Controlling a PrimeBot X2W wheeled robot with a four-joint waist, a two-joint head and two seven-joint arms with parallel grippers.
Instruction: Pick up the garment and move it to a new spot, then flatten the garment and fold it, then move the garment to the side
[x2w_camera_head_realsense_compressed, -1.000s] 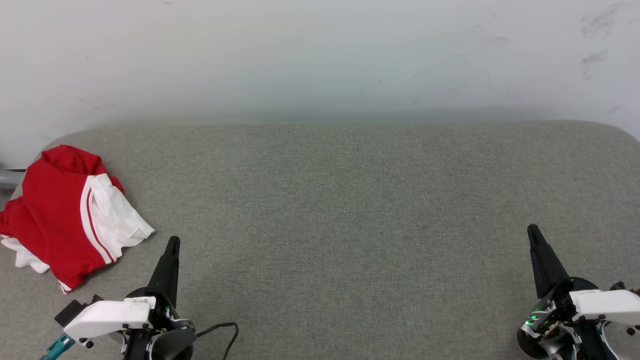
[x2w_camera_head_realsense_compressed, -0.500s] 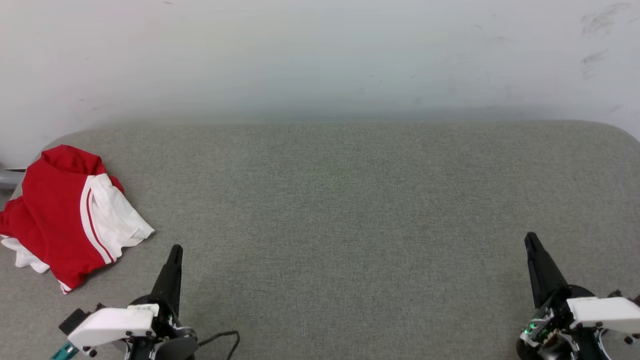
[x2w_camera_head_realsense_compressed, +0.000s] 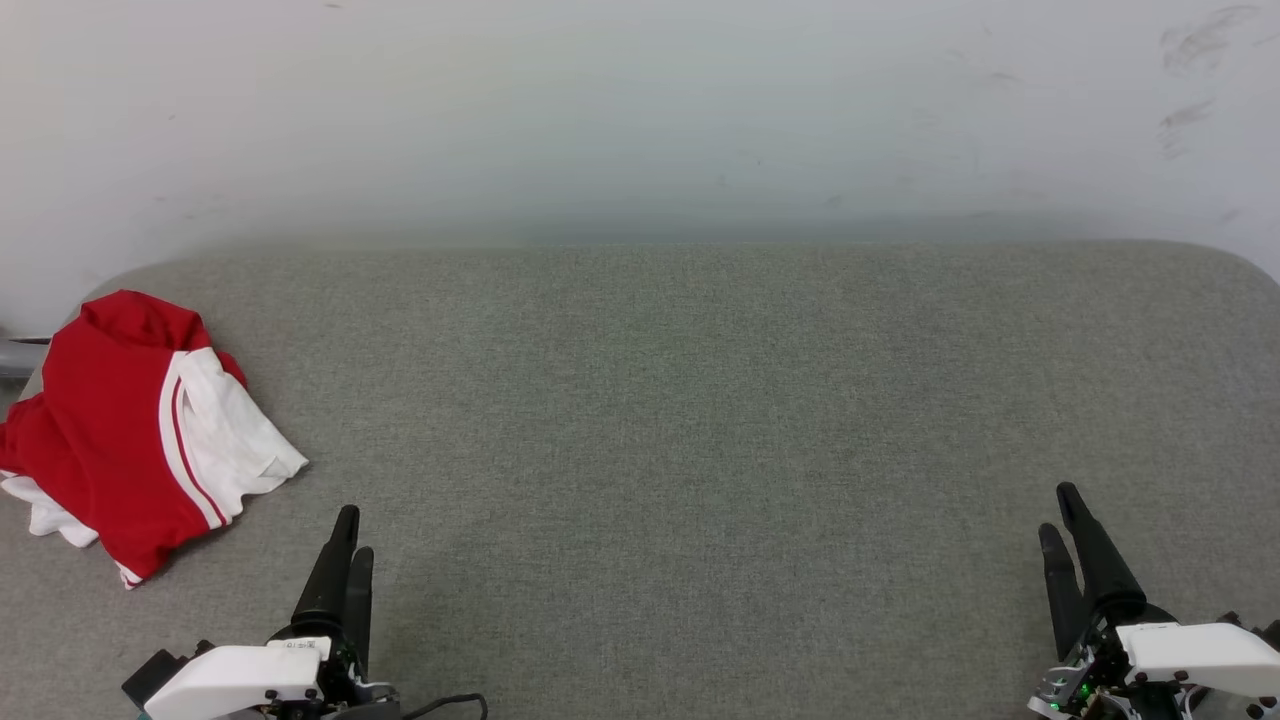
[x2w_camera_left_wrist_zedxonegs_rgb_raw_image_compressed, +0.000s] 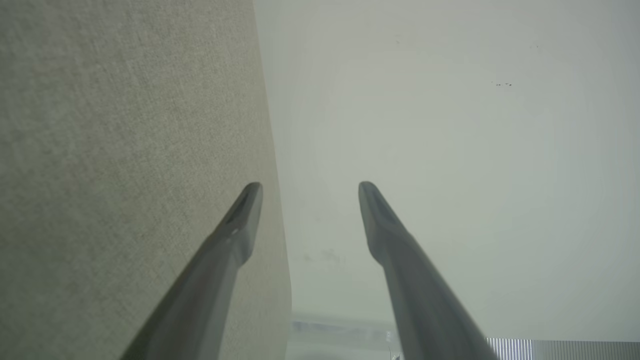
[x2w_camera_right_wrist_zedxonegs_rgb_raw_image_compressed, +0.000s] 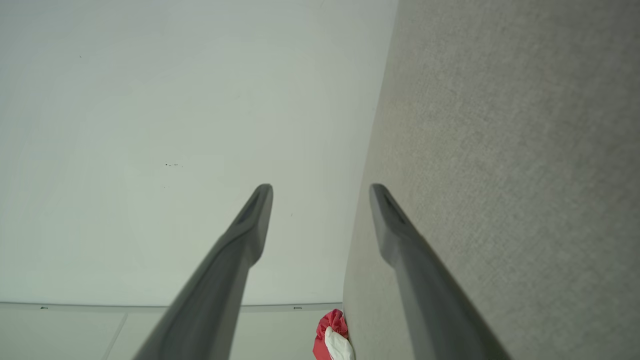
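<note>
We find the left gripper (x2w_camera_head_realsense_compressed: 355, 532) at seven o'clock and the right gripper (x2w_camera_head_realsense_compressed: 1056, 510) at five o'clock, both with fingers spread and empty, over the grey counter (x2w_camera_head_realsense_compressed: 680, 420); the garment (x2w_camera_head_realsense_compressed: 110, 420) lies crumpled at nine o'clock, at the counter's edge; white wall (x2w_camera_head_realsense_compressed: 640, 120) beyond.

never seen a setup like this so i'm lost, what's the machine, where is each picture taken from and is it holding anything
It is a wheeled robot with two arms. The wide picture is from its head camera, looking down at a grey padded surface by a pale wall. The dark prongs at the bottom corners are its left gripper and right gripper. The other two pictures are from wrist cameras looking along those prongs. Both jaws stand open, holding nothing. A red and white garment lies bunched at the surface's left edge, untouched.
</note>
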